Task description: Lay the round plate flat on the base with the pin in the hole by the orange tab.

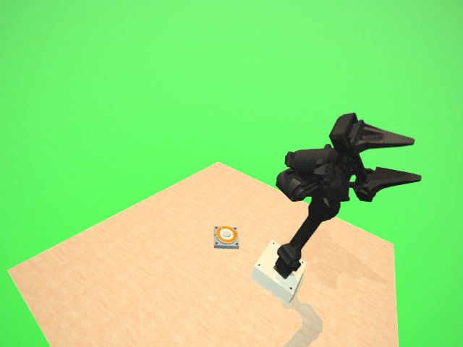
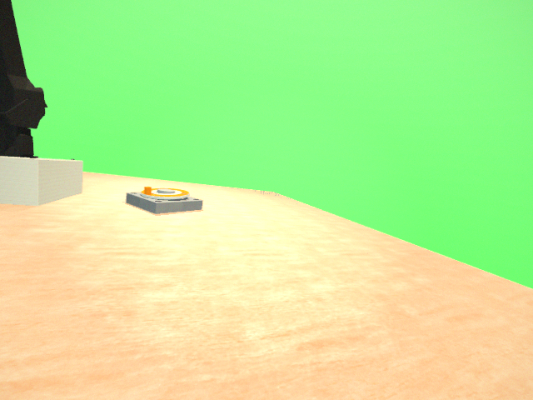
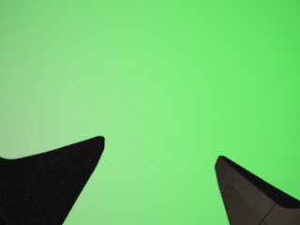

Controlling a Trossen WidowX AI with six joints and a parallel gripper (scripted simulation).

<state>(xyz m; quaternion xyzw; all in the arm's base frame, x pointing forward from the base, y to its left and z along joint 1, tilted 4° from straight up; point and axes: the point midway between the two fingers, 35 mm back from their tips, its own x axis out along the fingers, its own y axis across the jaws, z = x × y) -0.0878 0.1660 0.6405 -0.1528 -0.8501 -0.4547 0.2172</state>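
Round plate (image 1: pixel 219 239) (image 2: pixel 185 192): orange-ringed, slightly tilted | fingers (image 1: pixel 391 139): spread wide

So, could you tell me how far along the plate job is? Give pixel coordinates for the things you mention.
The round plate (image 1: pixel 220 240) (image 2: pixel 184 192) is around the post (image 1: pixel 226 233) (image 2: pixel 165 191), though not flat on the grey base (image 1: pixel 226 246) (image 2: pixel 178 207). The open gripper (image 1: pixel 417 159) (image 3: pixel 161 153) holds nothing, well away. Seating the plate over the pin remains.

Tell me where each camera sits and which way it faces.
Top: high above the table, looking down at the round plate, the arm and its open gripper.
Exterior: low beside the table, looking across it at the plate; the arm's lower part shows at left.
Wrist: on the arm near the gripper, facing past both fingers to green background.
Top and exterior share plate, arm and table.
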